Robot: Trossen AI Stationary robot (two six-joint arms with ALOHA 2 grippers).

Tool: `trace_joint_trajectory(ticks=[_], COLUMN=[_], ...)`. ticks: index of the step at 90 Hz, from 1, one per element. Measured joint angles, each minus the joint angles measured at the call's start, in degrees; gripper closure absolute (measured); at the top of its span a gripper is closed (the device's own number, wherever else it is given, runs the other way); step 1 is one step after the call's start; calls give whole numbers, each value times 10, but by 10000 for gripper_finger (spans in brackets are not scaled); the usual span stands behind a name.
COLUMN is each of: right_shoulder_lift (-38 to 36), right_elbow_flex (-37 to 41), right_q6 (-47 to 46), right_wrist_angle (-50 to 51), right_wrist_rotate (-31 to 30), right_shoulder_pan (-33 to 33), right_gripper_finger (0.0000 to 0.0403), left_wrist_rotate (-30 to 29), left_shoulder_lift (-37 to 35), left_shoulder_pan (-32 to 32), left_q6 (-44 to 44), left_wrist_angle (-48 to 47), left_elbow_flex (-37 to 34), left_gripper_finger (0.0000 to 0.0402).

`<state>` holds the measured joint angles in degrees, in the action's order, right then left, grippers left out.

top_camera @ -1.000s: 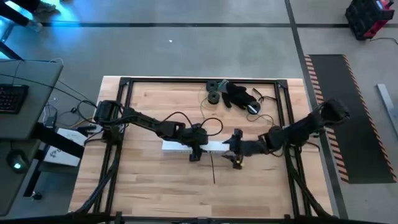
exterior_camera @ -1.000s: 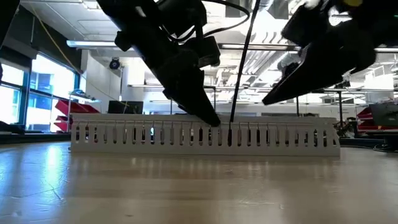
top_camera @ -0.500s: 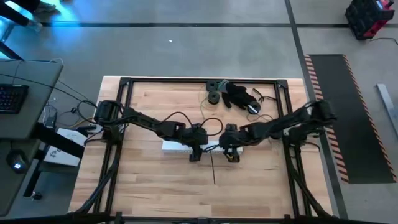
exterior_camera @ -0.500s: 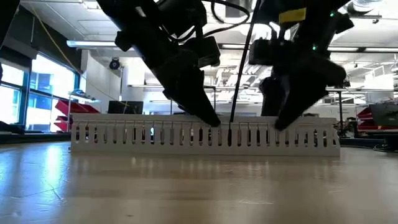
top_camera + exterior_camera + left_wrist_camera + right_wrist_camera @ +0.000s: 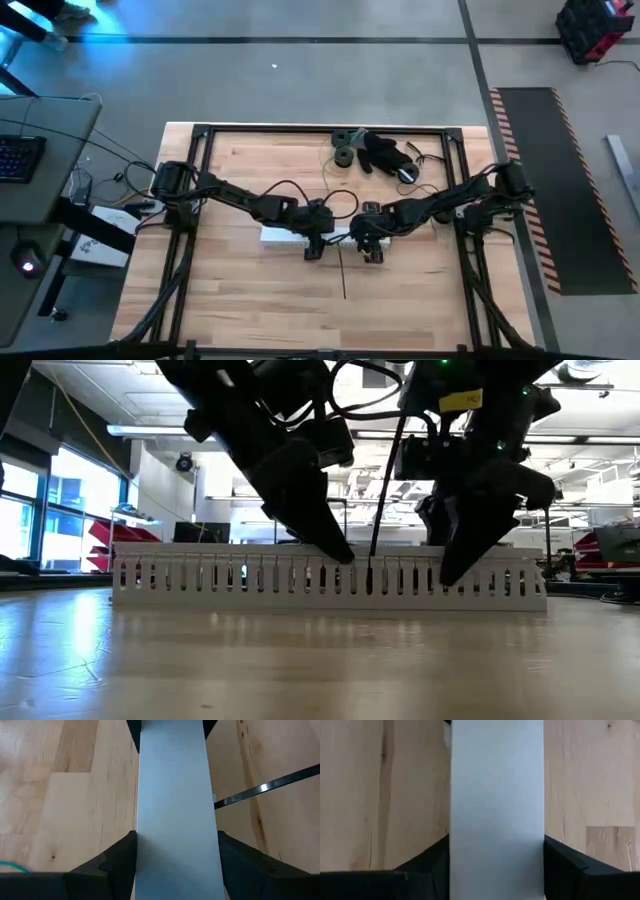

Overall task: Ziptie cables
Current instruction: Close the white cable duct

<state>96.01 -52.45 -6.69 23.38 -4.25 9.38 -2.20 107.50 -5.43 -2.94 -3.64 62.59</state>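
A long white slotted duct (image 5: 330, 575) lies flat on the wooden table, lengthwise from left to right. A thin black ziptie (image 5: 385, 490) rises from one of its slots, and its tail (image 5: 342, 272) sticks up in the air toward the near edge. My left gripper (image 5: 315, 242) is shut on the duct just left of the ziptie. My right gripper (image 5: 370, 247) points down just right of the ziptie, open, with a finger (image 5: 427, 862) on each side of the duct (image 5: 496, 810); I cannot tell if they touch it. The cables are hidden. My left gripper pinches the duct's two long sides (image 5: 138, 845) between its two fingers, near the middle of its length. The fingers (image 5: 116, 857) come from above, slanting down, and lie across the duct. The duct rests flat on the table.
Black round parts and a thin dark cord (image 5: 375, 152) lie at the far edge of the table. A black frame (image 5: 300, 130) runs around the tabletop. Bare wood stretches toward the near edge (image 5: 300, 310).
My right gripper has gone toward the table's left edge, from beside the duct's right end to over the duct near the ziptie. It has turned to point down and has come down astride the duct.
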Motion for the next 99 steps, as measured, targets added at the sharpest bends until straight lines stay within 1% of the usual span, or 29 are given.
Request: trace_joint_trajectory(ticks=[16, 18, 23, 33, 38, 42, 46, 55, 82, 90, 99], right_shoulder_lift=[0, 0, 0, 0, 0, 0, 0, 3, 48, 52, 52], right_elbow_flex=[0, 0, 0, -1, -1, -1, -1, -1, 0, 0, 0], right_q6=[-6, -6, -5, -13, -21, -23, -22, -18, -10, -19, -25], right_wrist_angle=[-2, -4, -8, -41, -50, -63, -78, -104, -155, -160, -158], right_wrist_rotate=[0, 0, 1, 14, 12, 8, 1, -23, -26, -26, -18], right_shoulder_pan=[1, 1, 1, 0, -1, -1, -1, 4, 5, 5, 4], right_gripper_finger=[203, 197, 166, 79, 41, 22, 14, 27, 90, 120, 169], left_wrist_rotate=[0, 0, -1, 0, -1, -1, -1, -1, -1, -1, 0], left_shoulder_lift=[0, 0, 0, 0, 0, 0, 0, 0, 0, 0, 0], left_shoulder_pan=[0, 0, 0, 0, 0, 0, 0, 0, 0, 0, 0], left_q6=[1, 1, 2, 2, 2, 2, 2, 2, 0, 0, 1], left_wrist_angle=[0, 0, -1, 1, 1, 1, 1, 1, 1, 1, 1], left_elbow_flex=[0, 0, 0, 0, 0, 0, 0, 0, 0, 0, 0], left_gripper_finger=[190, 190, 190, 190, 190, 190, 190, 190, 190, 190, 190])
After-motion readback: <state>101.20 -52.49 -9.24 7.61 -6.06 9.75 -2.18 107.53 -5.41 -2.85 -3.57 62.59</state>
